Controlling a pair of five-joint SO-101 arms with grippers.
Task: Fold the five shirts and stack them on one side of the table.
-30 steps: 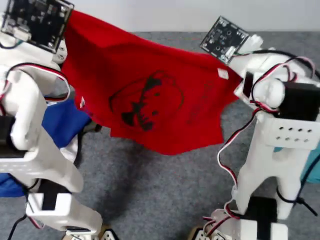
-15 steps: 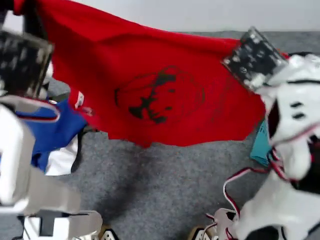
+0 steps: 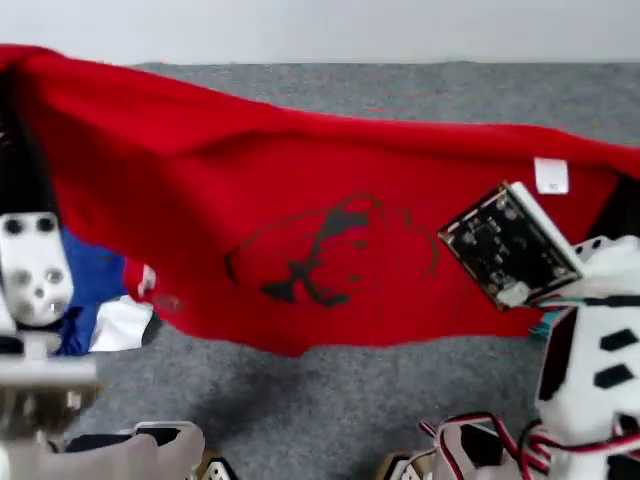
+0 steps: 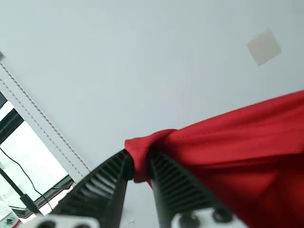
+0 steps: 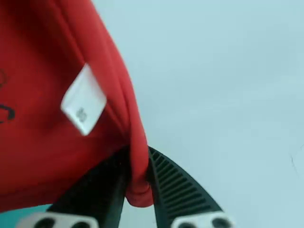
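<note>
L claw (image 4: 138, 162) clamped on red shirt (image 3: 300, 200) corner | R claw (image 5: 137, 161) likewise | shirt spread aloft, unfolded | blue shirt (image 3: 95, 285) lower left, crumpled | task looks early

Red shirt (image 3: 200, 190) is solid red, black line graphic (image 3: 320, 250) at centre, white tag (image 3: 551, 176) at 2 o'clock. Blue-and-white garment (image 3: 95, 305) at 8 o'clock, teal cloth (image 3: 543, 320) at 4 o'clock. Table (image 3: 340, 410) is mottled grey. Circuit board (image 3: 510, 245) is black. Left gripper (image 4: 138, 164) and right gripper (image 5: 137, 159) are black, ribbed.
</note>
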